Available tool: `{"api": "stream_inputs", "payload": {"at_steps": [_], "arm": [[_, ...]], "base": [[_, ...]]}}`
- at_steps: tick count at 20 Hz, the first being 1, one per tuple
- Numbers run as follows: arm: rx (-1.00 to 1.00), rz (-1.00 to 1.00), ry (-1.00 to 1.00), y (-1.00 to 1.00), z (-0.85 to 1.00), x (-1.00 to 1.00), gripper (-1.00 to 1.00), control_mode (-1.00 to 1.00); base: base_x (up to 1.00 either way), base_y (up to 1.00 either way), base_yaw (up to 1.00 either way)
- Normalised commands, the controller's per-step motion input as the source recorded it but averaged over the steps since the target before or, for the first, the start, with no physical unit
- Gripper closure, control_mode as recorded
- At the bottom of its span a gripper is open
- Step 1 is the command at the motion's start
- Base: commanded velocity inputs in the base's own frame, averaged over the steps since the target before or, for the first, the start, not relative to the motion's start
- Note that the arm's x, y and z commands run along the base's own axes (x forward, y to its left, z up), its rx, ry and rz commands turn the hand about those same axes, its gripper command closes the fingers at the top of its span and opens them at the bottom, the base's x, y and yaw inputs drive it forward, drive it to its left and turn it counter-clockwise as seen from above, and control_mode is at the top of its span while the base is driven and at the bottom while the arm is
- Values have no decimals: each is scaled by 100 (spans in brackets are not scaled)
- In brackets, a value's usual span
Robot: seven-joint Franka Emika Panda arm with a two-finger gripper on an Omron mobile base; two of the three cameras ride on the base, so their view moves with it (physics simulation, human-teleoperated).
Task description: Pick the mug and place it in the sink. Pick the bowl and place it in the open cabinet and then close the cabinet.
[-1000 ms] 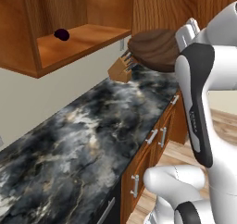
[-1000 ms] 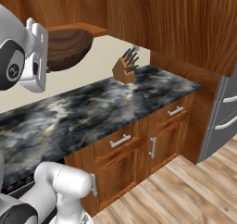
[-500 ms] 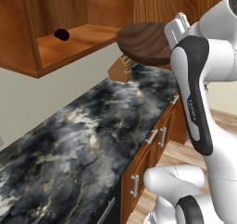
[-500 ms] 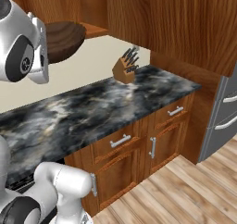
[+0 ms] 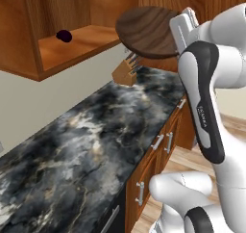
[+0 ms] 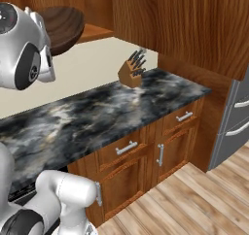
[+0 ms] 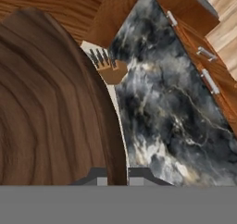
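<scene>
The robot's white arm holds the wide dark-brown wooden bowl aloft above the marbled black surface, level with the open cabinet on the wall. In the hand view the claw is clamped on the bowl's rim, its two finger tips showing on either side of the edge. The bowl hangs just to the right of the cabinet's shelf, its underside tipped toward the left base camera. A small dark purple round object sits far back on that shelf. On the surface below, near the wall, stands a wooden knife block, and wooden under-counter cabinets with silver handles line the front.
</scene>
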Motion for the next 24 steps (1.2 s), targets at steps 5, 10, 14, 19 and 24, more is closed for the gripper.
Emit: {"api": "stream_inputs", "payload": {"at_steps": [5, 10, 14, 19, 24], "arm": [[4, 1, -9, 9, 0, 33, 100, -100], [7, 1, 3, 12, 0, 59, 100, -100], [7, 2, 4, 13, 0, 70, 100, -100], [6, 4, 5, 22, 0, 62, 100, -100], [0, 4, 3, 24, -2, 55, 100, -100]], "base": [[0, 0, 0], [0, 0, 0], [0, 0, 0], [0, 0, 0], [0, 0, 0]]}}
